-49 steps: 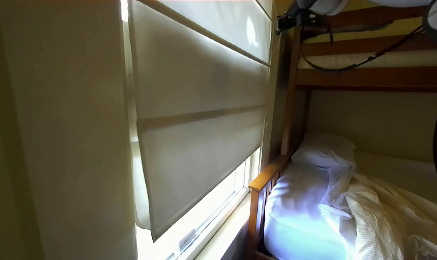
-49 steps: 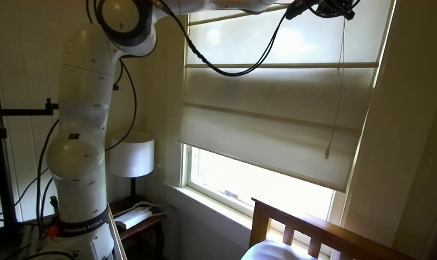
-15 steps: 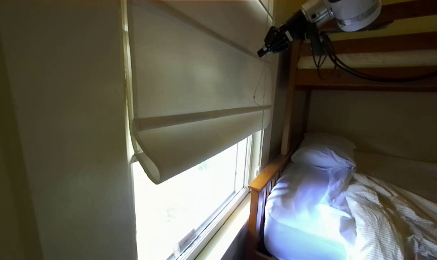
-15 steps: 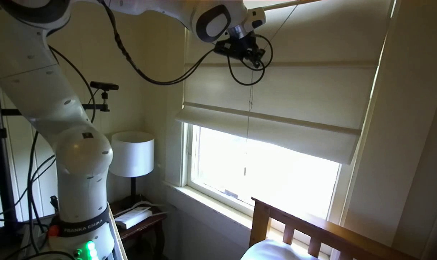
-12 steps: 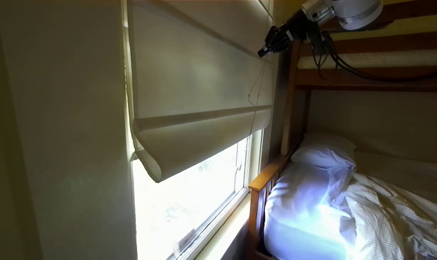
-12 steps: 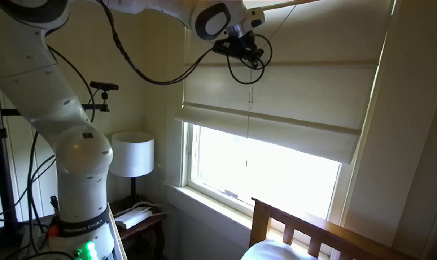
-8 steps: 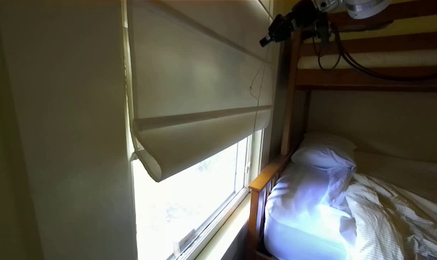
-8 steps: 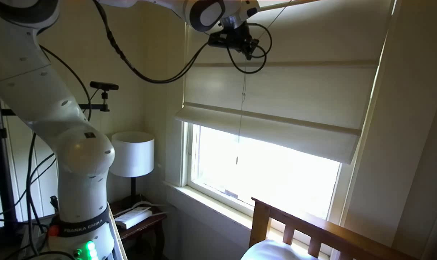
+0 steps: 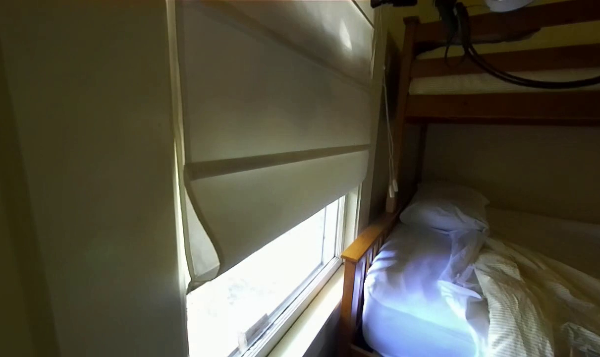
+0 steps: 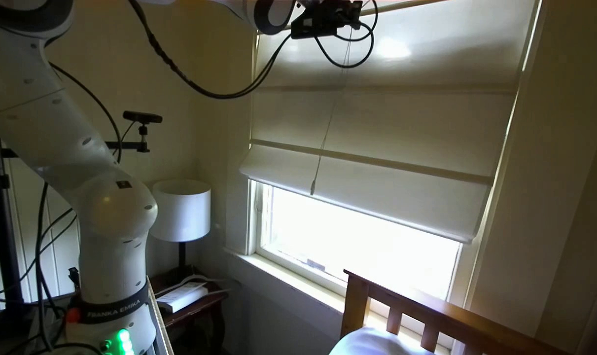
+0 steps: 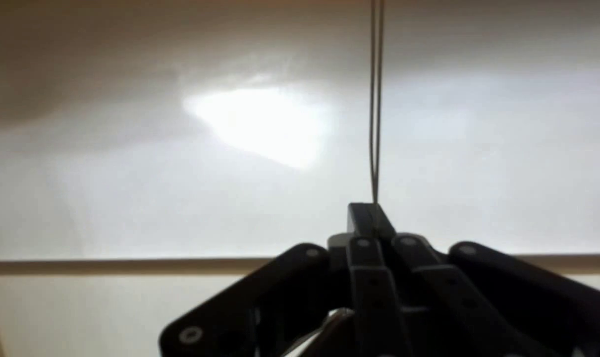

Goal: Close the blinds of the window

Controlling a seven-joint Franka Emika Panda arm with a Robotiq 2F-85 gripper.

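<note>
In the wrist view, the gripper point(image 11: 374, 220) has its jaws together, clamped on a thin cord point(image 11: 378, 99); two strands converge at the fingertips and extend upward. The blinds point(image 11: 131, 208) span the area behind the gripper. A horizontal seam point(image 11: 131, 266) crosses just below the tips, and a light patch point(image 11: 265, 129) lies above and beside them. In an exterior view, the arm point(image 10: 116, 212) carries the gripper at the top edge, in front of the upper part of the blinds. The cord hangs below the gripper, across the fabric, to a pull point(image 10: 313, 187) near the lower edge. The window point(image 10: 357, 231) is exposed beneath that edge, well below the gripper; a lamp point(image 10: 182, 212) stands lower, toward the base of the arm. In an exterior view, a dark portion of the gripper is cut off at the top edge. Below it, the cord hangs alongside a post point(image 9: 402, 99) of the bunk bed point(image 9: 503, 106), and a pillow point(image 9: 443, 206) lies lower. The blinds extend beside and below the gripper, their near lower corner curled.
</note>
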